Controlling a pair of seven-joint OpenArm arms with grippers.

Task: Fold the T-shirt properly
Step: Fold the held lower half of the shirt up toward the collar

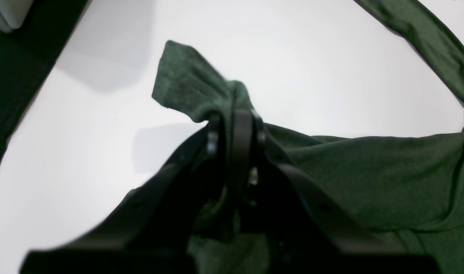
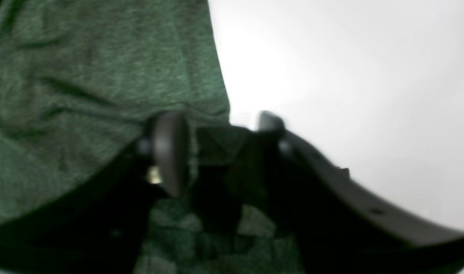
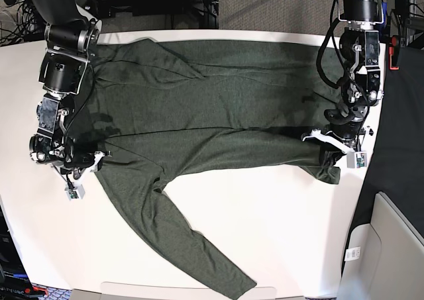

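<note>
White table, T-shirt spread flat.
Left gripper clamps a bunched bit of the shirt's edge; right gripper half-parted over the shirt's edge, grip unclear. Grey carpet behind.

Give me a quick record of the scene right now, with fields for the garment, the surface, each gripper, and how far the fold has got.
garment: T-shirt, dark green, long sleeves, spread across the table
surface: white table
left gripper: shut on a bunched bit of the shirt's edge
right gripper: jaws apart, straddling the shirt's edge, not clamped
loose sleeve: lies diagonally toward the near table edge
fold progress: no complete fold visible
</note>
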